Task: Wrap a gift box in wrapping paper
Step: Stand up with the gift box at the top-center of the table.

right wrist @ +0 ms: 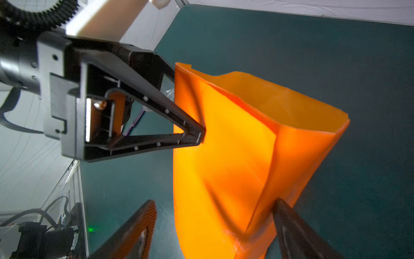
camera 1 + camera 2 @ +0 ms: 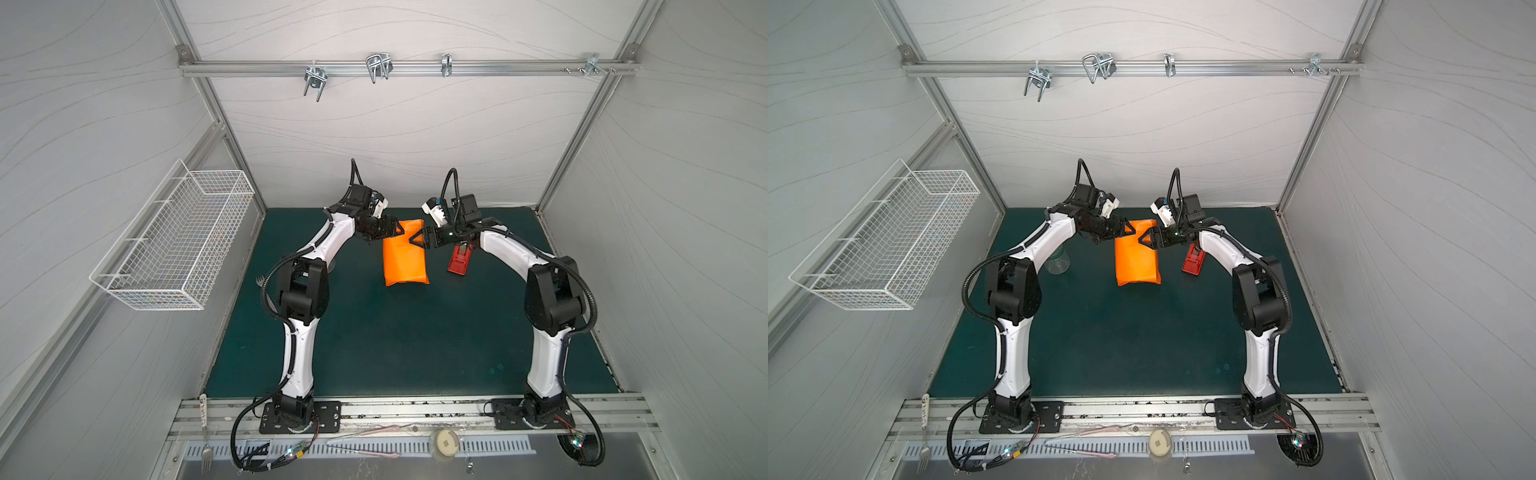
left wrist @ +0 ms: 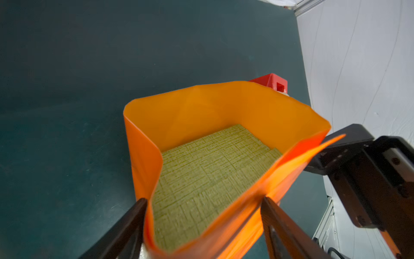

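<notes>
1. The wrapping paper [image 2: 405, 257] lies on the green mat [image 2: 415, 345], at the far centre, folded into an open-ended sleeve.
2. The gift box [image 3: 201, 179] sits inside this sleeve. It shows only in the left wrist view, with orange walls standing around its textured face.
3. The left gripper [image 3: 204, 200] is at the sleeve's far end, jaws spread wide, with 1 finger outside each of 2 opposite paper walls. In the right wrist view, 1 of its fingertips [image 1: 197, 136] touches the paper.
4. The right gripper [image 1: 215, 201] faces it from the opposite side. Its jaws are also spread wide and straddle the sleeve, and 1 finger [image 1: 289, 219] touches a fold.
5. The red tape dispenser [image 2: 459, 262] stands just beside the paper, under the right arm.
</notes>
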`<action>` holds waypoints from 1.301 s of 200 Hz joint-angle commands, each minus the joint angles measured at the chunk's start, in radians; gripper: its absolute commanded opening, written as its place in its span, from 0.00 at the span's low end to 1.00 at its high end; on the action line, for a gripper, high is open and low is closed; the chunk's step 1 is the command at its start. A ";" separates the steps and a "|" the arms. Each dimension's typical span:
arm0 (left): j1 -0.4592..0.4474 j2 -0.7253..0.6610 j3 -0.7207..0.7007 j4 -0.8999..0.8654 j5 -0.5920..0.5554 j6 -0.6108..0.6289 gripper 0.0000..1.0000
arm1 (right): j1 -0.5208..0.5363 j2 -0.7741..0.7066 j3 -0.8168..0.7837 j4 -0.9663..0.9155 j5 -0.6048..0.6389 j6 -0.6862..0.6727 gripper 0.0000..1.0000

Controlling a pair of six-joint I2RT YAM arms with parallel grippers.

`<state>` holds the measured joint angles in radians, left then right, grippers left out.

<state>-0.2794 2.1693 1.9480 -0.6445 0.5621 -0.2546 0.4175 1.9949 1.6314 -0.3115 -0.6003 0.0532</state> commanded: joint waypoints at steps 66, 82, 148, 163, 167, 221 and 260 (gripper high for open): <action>-0.033 -0.125 -0.069 0.111 0.103 -0.011 0.86 | 0.043 -0.116 -0.063 0.067 -0.042 -0.083 0.82; -0.039 -0.136 -0.092 0.116 0.082 0.003 0.82 | 0.055 -0.137 -0.085 0.070 -0.036 -0.112 0.81; -0.090 -0.242 -0.323 0.237 -0.051 0.040 0.62 | 0.091 -0.213 -0.218 0.134 -0.010 -0.165 0.79; -0.096 -0.266 -0.368 0.272 -0.073 0.035 0.59 | 0.100 -0.232 -0.253 0.160 -0.008 -0.164 0.78; -0.098 -0.271 -0.372 0.277 -0.079 0.035 0.58 | 0.103 -0.236 -0.257 0.160 -0.006 -0.165 0.78; -0.131 -0.310 -0.391 0.285 -0.102 0.047 0.51 | 0.115 -0.264 -0.278 0.161 0.005 -0.165 0.78; -0.160 -0.355 -0.438 0.314 -0.196 0.096 0.44 | 0.115 -0.286 -0.304 0.173 0.005 -0.182 0.78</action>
<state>-0.3737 1.8687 1.5185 -0.4274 0.3618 -0.2031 0.4808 1.7584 1.3380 -0.2028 -0.5049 -0.0834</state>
